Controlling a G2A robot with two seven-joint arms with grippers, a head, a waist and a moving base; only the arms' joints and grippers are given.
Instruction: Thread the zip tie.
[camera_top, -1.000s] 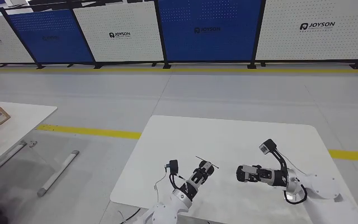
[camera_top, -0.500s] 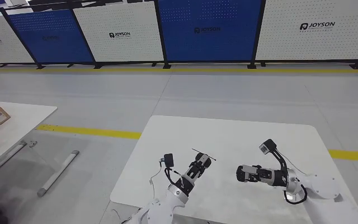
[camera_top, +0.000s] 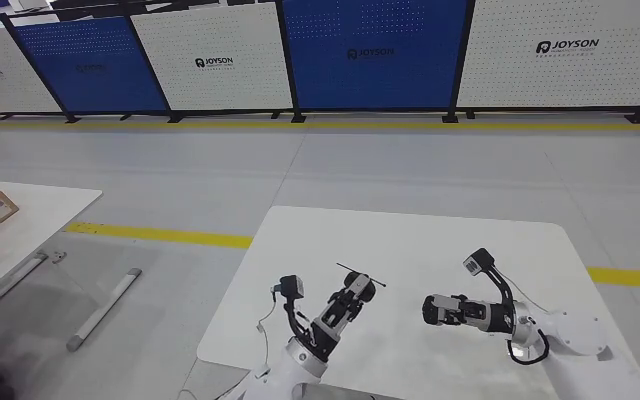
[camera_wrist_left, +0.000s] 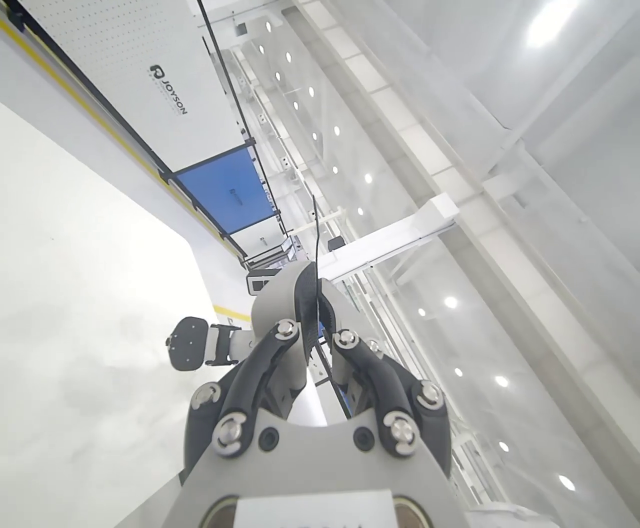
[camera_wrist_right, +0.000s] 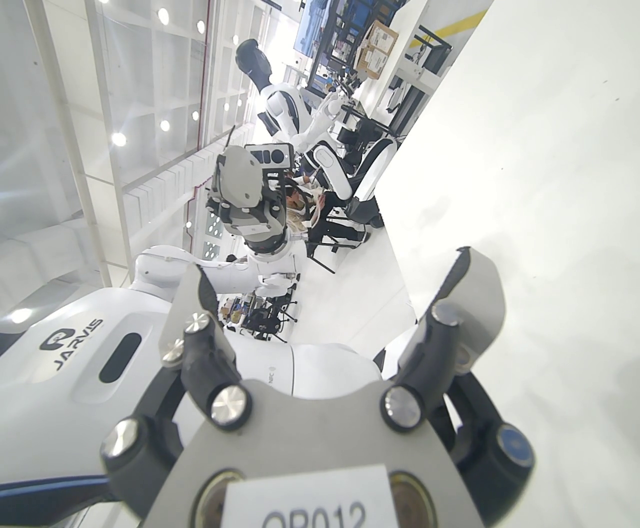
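My left gripper (camera_top: 358, 288) hovers over the white table (camera_top: 420, 235) near its front edge, shut on a thin black zip tie (camera_top: 361, 275). In the left wrist view the zip tie (camera_wrist_left: 315, 235) is pinched between the fingertips (camera_wrist_left: 306, 292), and its free end sticks out straight beyond them. My right gripper (camera_top: 431, 309) is a short way to the right, facing the left one. In its own view the right gripper (camera_wrist_right: 332, 287) stands open with nothing between the fingers. That view also shows the left gripper (camera_wrist_right: 239, 186) farther off, with the tie's tip (camera_wrist_right: 231, 134) poking out.
The table's front edge is close to both arms. Another white table (camera_top: 40, 210) stands far left across the floor. Blue and white pegboard panels (camera_top: 375, 55) line the back.
My left gripper has shifted a little to the left and farther back with the zip tie, and its wrist has turned. The right arm has stayed still.
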